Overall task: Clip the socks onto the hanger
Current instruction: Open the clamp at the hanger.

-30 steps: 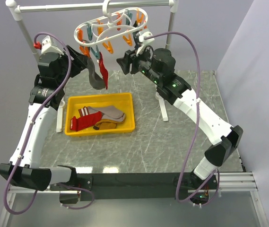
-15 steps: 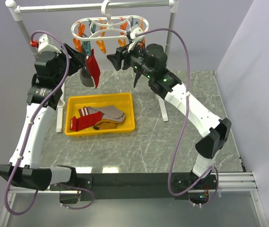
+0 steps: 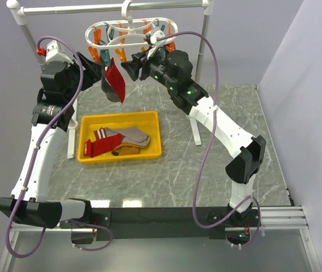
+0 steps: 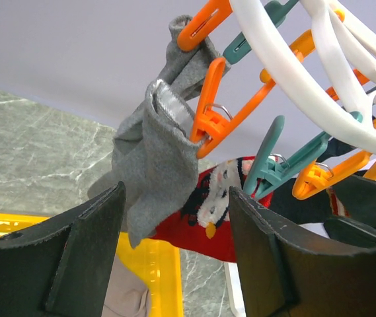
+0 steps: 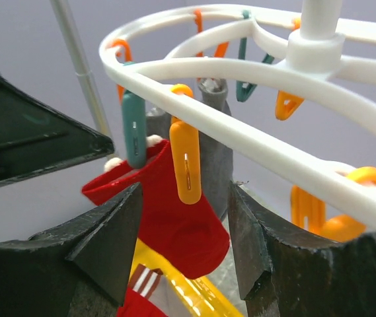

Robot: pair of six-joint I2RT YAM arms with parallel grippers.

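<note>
The clipping step is looking close to done for this sock. The left gripper (image 4: 176,198) is standing released, its jaws apart and holding nothing. Just ahead of them a grey sock (image 4: 154,158) is dangling from an orange peg (image 4: 207,112) on the hanger (image 4: 320,86). Beyond that, toward its right finger, a red sock (image 4: 204,228) is hanging from a teal peg (image 4: 273,168).

The right gripper (image 5: 184,188) is facing in from the other side, also spread and gripping nothing. The red sock is hanging just beyond its fingertips, with the teal peg biting the cuff above the left finger and a free orange peg dangling straight ahead.

Both hung socks are appearing to carry their own weight from the pegs. Far below both grippers, more socks (image 3: 121,137) are lying in the yellow tray (image 3: 87,156) - a striped red one, a grey-beige one and a mustard one.

The next move is likely calling for the right gripper to go on in and close on the orange peg ahead of it without snagging fabric or swinging the hanger on its rail (image 3: 93,8). One gripper would then be going down to the tray for another sock, while the other is lining up on an empty peg.
</note>
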